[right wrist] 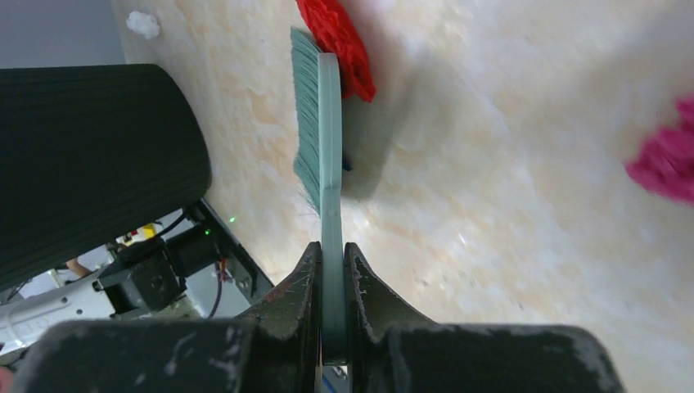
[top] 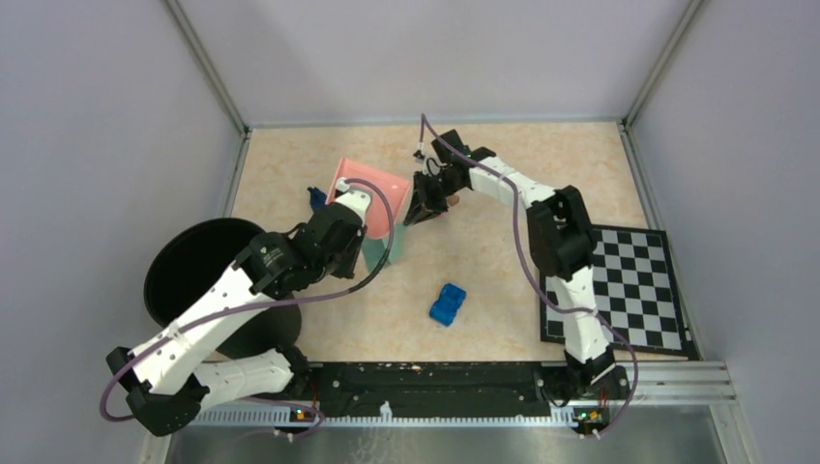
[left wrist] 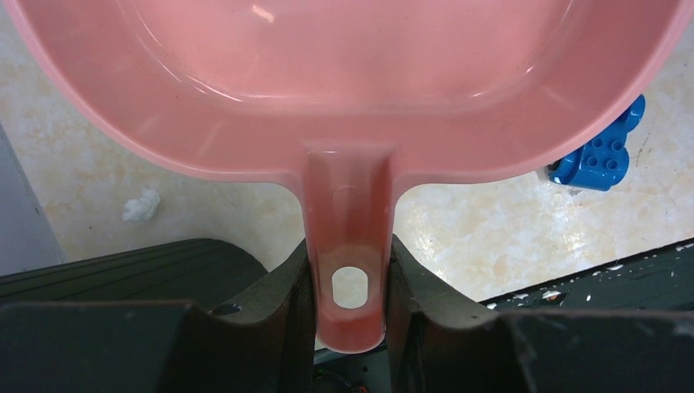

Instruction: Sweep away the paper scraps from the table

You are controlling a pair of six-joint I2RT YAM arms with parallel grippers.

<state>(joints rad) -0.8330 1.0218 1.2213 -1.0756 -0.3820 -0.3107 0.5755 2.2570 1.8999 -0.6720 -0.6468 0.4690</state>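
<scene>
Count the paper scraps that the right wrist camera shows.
3: a white scrap at top left, a red scrap beside the brush's far end, a magenta scrap cut by the right edge. Others may hide behind the brush.

Red, magenta, white paper scraps [right wrist: 356, 57] lie on the beige table [right wrist: 507, 246].

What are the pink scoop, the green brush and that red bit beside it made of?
The pink dustpan looks like glossy moulded plastic: smooth, with bright highlights. The brush seems to have a pale green plastic back and fine teal bristles, probably synthetic. The red scrap looks like matte crinkled paper, wrinkly all over.
</scene>
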